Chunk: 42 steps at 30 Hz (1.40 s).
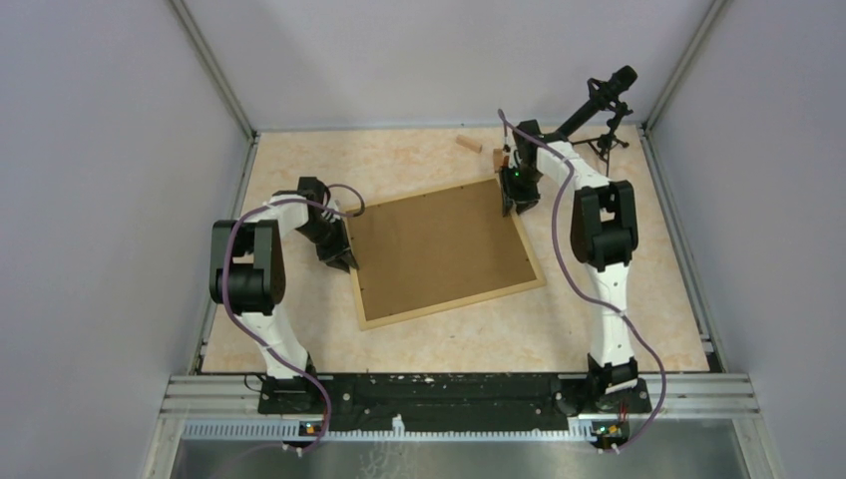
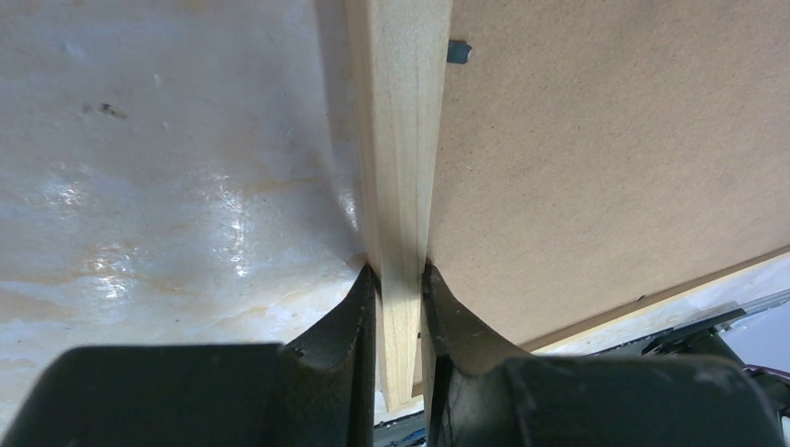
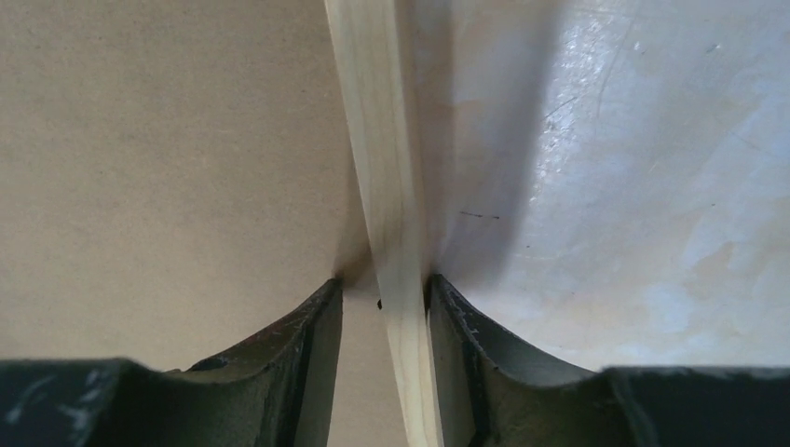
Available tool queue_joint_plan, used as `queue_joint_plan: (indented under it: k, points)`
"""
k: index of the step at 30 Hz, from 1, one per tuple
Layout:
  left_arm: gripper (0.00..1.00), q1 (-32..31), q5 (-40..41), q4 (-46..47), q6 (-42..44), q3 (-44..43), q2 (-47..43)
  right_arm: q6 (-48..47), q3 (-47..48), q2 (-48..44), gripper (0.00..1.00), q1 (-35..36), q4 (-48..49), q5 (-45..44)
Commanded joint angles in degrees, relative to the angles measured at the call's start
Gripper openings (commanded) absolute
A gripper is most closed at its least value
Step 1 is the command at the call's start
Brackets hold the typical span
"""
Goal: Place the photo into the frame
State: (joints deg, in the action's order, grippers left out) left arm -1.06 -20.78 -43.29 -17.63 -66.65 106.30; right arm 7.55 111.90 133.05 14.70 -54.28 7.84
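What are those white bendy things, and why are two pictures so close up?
They are robot arms: the left arm and the right arm, bolted at the near edge of the table. The wide picture comes from a camera above them. The close-ups come from a small camera on each wrist, looking past its own tool. On the table lies a picture frame, back up, showing its brown board; two small wooden blocks lie farther back. The left tool pinches the frame's pale rail. The right tool sits astride another rail, loose, with a gap on one side.

Two wooden blocks (image 1: 469, 143) lie near a black tripod (image 1: 605, 143)
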Motion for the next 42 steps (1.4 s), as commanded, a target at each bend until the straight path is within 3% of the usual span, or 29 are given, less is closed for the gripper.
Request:
queue_joint_plan:
  k: [1, 7, 11, 18, 42]
  points:
    - [0.04, -0.77, 1.24, 10.68, 0.49, 2.15, 3.41, 2.37, -5.05, 7.14, 0.4, 1.74, 4.25, 7.23]
    - [0.04, -0.73, 0.93, 10.82, 0.49, 2.06, 3.58, 4.23, -8.61, 4.21, 0.42, 1.67, 8.92, 14.32]
    - [0.04, -0.76, 0.83, 10.77, 0.49, 2.1, 3.56, 3.79, -6.45, -2.6, 0.42, 0.53, 7.77, 9.26]
    - [0.04, -0.74, 0.41, 10.88, 0.4, 1.92, 3.72, 2.59, -7.02, -10.94, 0.27, -2.22, 9.76, 5.23]
    - [0.04, -0.71, 0.63, 10.84, 0.48, 1.88, 3.83, -0.08, -7.97, -7.73, 0.17, -1.31, 7.82, 1.66]
